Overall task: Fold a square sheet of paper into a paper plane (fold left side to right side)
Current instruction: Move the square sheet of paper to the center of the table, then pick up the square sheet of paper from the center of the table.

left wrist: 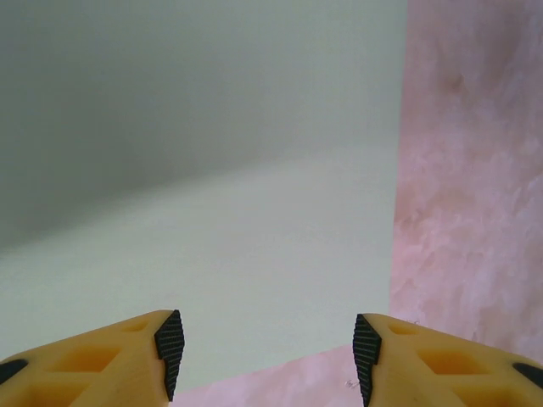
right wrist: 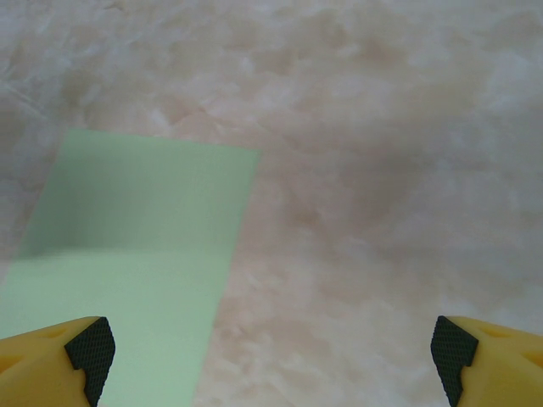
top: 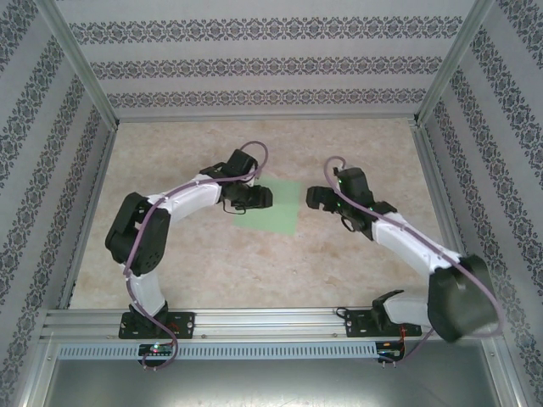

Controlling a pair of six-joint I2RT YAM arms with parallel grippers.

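Note:
The square sheet of paper (top: 282,214) is pale mint green and lies flat on the table between the two arms. My left gripper (top: 265,199) hovers low over its left part and hides that part from above. In the left wrist view the paper (left wrist: 254,212) spreads under the open left gripper (left wrist: 268,356), with nothing between the fingers (left wrist: 170,349). My right gripper (top: 312,197) stands just right of the sheet. It is wide open (right wrist: 271,352) over bare table, with the paper's right edge (right wrist: 127,246) to its left. No paper plane is in view.
The table top (top: 365,144) is beige marble-patterned. Patterned walls (top: 254,68) and aluminium posts (top: 81,64) close in the back and both sides. A metal rail (top: 271,320) carrying both arm bases runs along the near edge.

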